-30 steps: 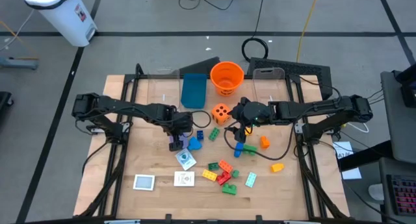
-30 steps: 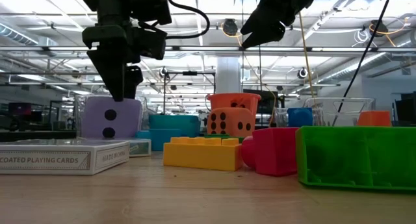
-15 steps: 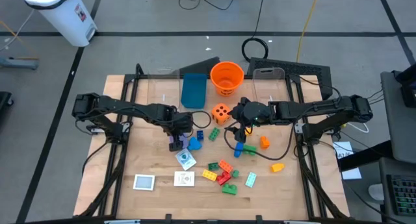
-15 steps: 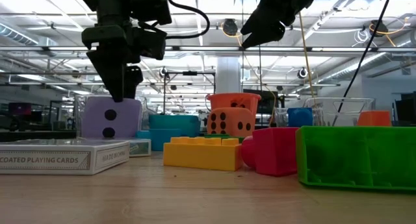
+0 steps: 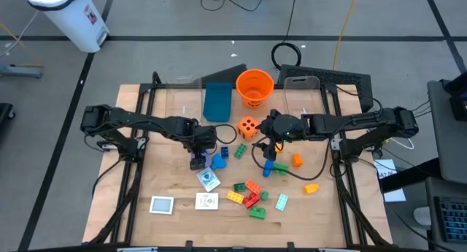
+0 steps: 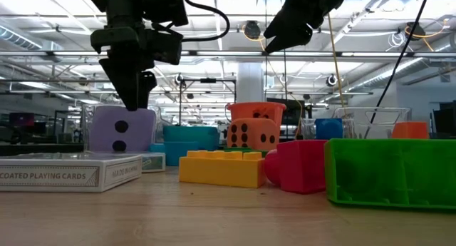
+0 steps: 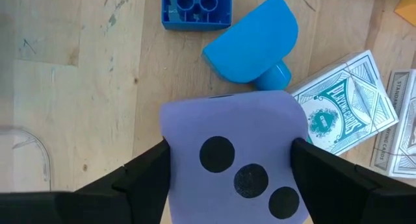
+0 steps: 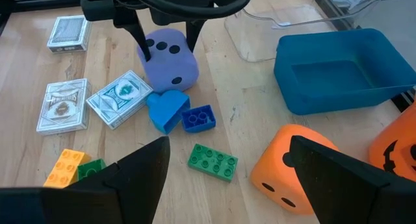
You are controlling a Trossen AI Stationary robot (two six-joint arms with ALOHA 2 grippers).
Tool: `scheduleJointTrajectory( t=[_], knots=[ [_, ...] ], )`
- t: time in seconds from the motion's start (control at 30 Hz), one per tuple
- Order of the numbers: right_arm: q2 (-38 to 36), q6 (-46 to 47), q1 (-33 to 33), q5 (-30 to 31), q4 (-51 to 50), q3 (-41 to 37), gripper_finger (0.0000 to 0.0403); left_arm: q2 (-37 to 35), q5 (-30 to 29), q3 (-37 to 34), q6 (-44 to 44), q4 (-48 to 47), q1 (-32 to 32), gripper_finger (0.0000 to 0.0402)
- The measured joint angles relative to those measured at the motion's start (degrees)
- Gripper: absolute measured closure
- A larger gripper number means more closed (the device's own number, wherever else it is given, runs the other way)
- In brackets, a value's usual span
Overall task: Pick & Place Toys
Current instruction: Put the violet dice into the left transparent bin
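Nearest me, at the front of the tabletop (image 5: 153, 135), nothing looks put away yet: the card packs (image 5: 206, 201) lie flat and the small bricks (image 5: 248, 196) sit scattered, so I judge nearly all the picking is left. Further in, my left gripper (image 7: 227, 175) hangs over the purple die (image 7: 234, 165), a finger (image 7: 140, 185) on each side, closed on it and pressing its sides. The die rests on the wood beside a blue rounded piece (image 7: 255, 42), three pips up; being a cube, it has no long axis. Beyond, my right gripper (image 5: 264, 144) hovers with fingers wide and empty near the orange die (image 5: 248, 127). Farthest back, the teal box (image 8: 338, 68) looks empty.
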Motion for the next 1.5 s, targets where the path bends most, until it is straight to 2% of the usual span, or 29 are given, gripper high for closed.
scheduleJointTrajectory(
  t=[0.4,0.57,0.93,1.5],
  knots=[
    [0.0,0.0,0.0,0.0,0.0,0.0,0.0094,0.0,1.2,-0.1,-0.4,0.2,0.2,0.003],
    [0.0,0.0,0.0,0.0,0.0,0.0,0.0094,0.1,5.5,-0.2,0.3,0.2,1.9,0.0026],
    [0.0,0.0,0.0,0.0,0.0,0.0,0.0094,0.2,9.1,-0.2,0.7,-0.4,3.9,0.009],
    [0.0,-1.5,0.0,0.0,0.0,0.0,0.0094,0.0,9.9,0.0,0.8,-2.7,3.9,0.0231]
  ],
)
